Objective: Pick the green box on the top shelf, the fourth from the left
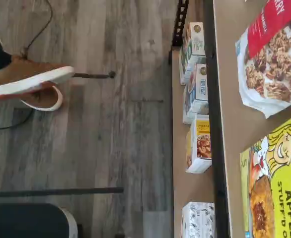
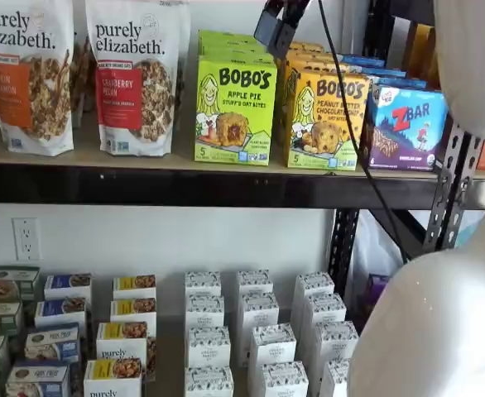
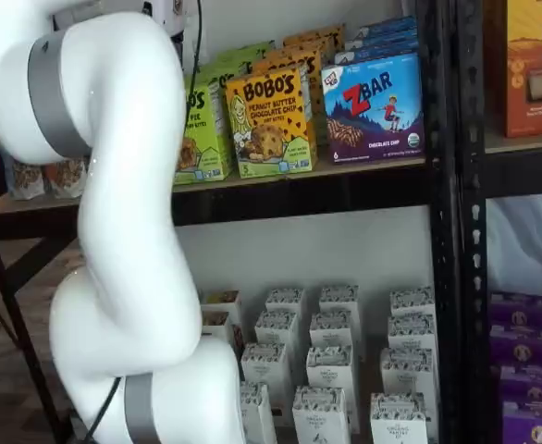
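Observation:
The green box [image 2: 235, 107], lime-green with "BOBO'S Apple Pie" and a cartoon blonde girl, stands upright on the top shelf [image 2: 226, 186], a tan board with a black front beam. Black fingers of my gripper [image 2: 277, 29] hang from above, just over the green box's upper right corner, with a cable beside them. They hold nothing and stand open. The wrist view looks down on the green box [image 1: 277, 188] standing on the tan board [image 1: 230, 74]. In a shelf view my white arm covers part of the green box [image 3: 202, 134].
Two granola bags [image 2: 139, 74] stand left of the green box. A yellow-orange Bobo's box [image 2: 325, 116] and a blue ZBar box [image 2: 404, 128] stand to its right. Small white boxes [image 2: 259, 339] fill the lower level. My white arm [image 3: 114, 231] fills the foreground.

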Action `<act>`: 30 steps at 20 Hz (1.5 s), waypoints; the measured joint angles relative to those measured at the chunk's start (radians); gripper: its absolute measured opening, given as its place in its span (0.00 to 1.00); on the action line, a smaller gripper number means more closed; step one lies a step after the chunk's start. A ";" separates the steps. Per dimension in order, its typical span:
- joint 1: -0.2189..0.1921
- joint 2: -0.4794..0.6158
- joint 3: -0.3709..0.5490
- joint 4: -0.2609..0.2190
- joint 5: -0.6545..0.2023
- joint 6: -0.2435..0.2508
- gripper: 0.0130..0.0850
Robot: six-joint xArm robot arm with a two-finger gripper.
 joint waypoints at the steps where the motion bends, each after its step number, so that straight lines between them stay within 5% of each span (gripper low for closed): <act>1: -0.001 0.007 -0.010 -0.001 0.012 0.000 1.00; 9: -0.023 0.031 -0.041 0.009 0.025 -0.015 1.00; 30: -0.009 -0.026 0.145 -0.017 -0.300 -0.051 1.00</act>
